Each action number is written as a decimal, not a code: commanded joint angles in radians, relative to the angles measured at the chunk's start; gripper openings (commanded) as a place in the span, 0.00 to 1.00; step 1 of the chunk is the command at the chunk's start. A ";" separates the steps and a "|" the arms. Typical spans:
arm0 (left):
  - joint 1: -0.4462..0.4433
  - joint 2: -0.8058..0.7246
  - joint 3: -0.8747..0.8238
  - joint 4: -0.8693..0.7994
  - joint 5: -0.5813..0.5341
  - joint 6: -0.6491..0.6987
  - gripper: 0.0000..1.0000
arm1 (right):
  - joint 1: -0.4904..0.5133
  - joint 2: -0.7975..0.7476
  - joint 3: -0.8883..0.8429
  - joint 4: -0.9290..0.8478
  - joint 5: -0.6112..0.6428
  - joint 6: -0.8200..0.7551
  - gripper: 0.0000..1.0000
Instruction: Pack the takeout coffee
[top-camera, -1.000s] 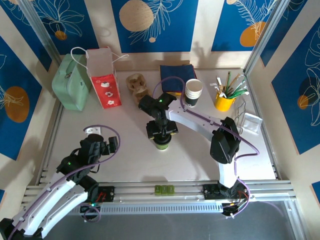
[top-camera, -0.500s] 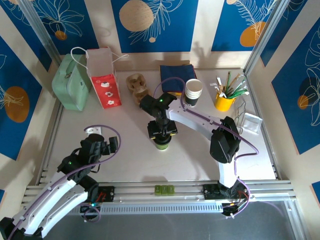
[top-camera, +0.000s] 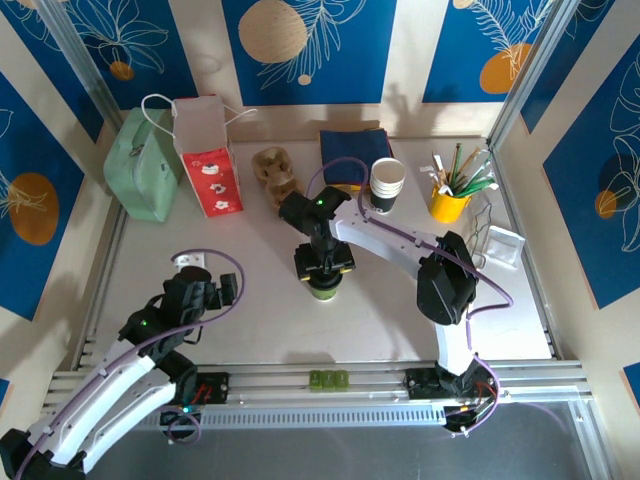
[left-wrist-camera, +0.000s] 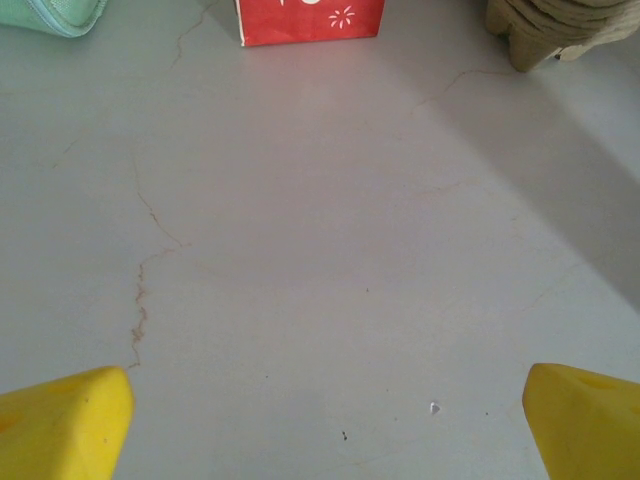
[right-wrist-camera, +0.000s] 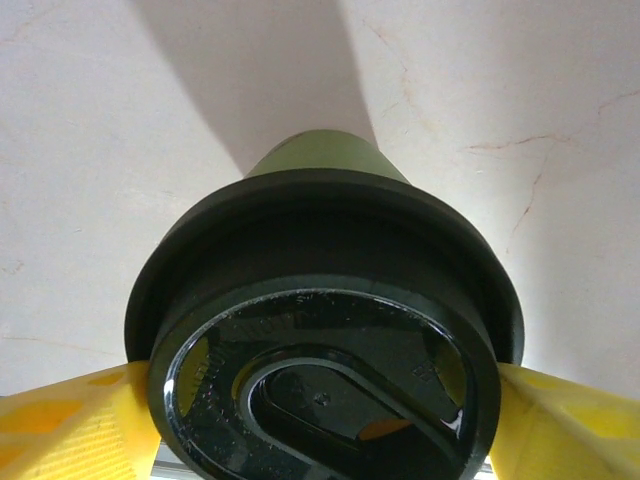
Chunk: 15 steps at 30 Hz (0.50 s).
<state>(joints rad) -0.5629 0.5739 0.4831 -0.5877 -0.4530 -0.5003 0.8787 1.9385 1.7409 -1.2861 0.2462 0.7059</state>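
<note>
Near the bench's (top-camera: 250, 330) middle stands the one takeout coffee (top-camera: 322, 292), mostly hidden under the right gripper (top-camera: 322, 268). That gripper's two yellow fingers (right-wrist-camera: 70, 425) clasp the black lid (right-wrist-camera: 320, 300) from both sides. Along the far edge are one cup stack (top-camera: 387, 183), one yellow cup of sticks (top-camera: 449, 203), one red bag (top-camera: 207, 160) and one green case (top-camera: 140, 165). Toward the front-left corner, the left gripper (left-wrist-camera: 327, 400) gapes empty, its fingers cut off by the frame.

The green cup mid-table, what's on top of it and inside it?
A black lid sits fitted on the cup, with the right gripper flanking the lid with its yellow fingers. The lid covers the cup's inside, so its contents cannot be seen.
</note>
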 joint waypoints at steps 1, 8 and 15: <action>0.010 0.001 -0.008 0.017 0.007 -0.004 0.99 | -0.005 0.020 -0.030 0.008 -0.037 -0.003 0.79; 0.011 0.006 -0.009 0.022 0.004 -0.003 0.99 | -0.010 0.007 -0.027 0.010 -0.027 -0.007 0.75; 0.011 0.014 -0.009 0.021 0.004 -0.002 0.99 | -0.038 -0.038 -0.036 -0.012 0.000 -0.019 0.75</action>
<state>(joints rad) -0.5602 0.5865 0.4793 -0.5835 -0.4530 -0.5003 0.8612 1.9316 1.7332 -1.2808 0.2356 0.6987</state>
